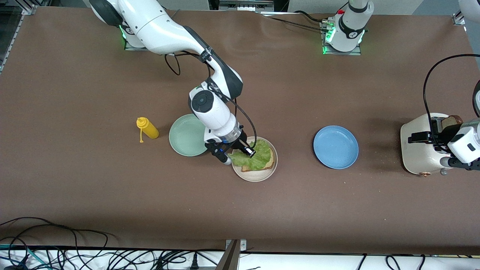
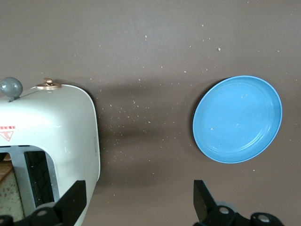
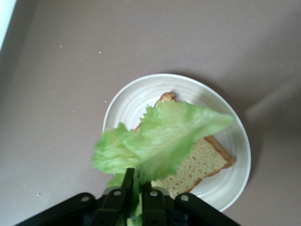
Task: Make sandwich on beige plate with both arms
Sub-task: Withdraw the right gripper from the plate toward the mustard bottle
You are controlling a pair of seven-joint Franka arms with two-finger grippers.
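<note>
The beige plate (image 1: 258, 175) lies mid-table with one slice of tan bread (image 1: 270, 161) on it. My right gripper (image 1: 233, 155) is shut on a ruffled green lettuce leaf (image 1: 257, 155) and holds it just over the bread and plate. The right wrist view shows the leaf (image 3: 160, 139) pinched between the fingers, above the bread (image 3: 202, 162) and the plate (image 3: 235, 183). My left gripper (image 1: 455, 155) is open and empty over the toaster (image 1: 416, 150), where a second bread slice (image 1: 452, 120) stands in a slot. In the left wrist view its fingertips (image 2: 204, 200) frame bare table beside the toaster (image 2: 56, 136).
A mint-green plate (image 1: 185, 137) lies beside the beige plate toward the right arm's end. A yellow mustard bottle (image 1: 147, 128) lies past it. A blue plate (image 1: 335, 147) sits between the beige plate and the toaster, also in the left wrist view (image 2: 237, 120).
</note>
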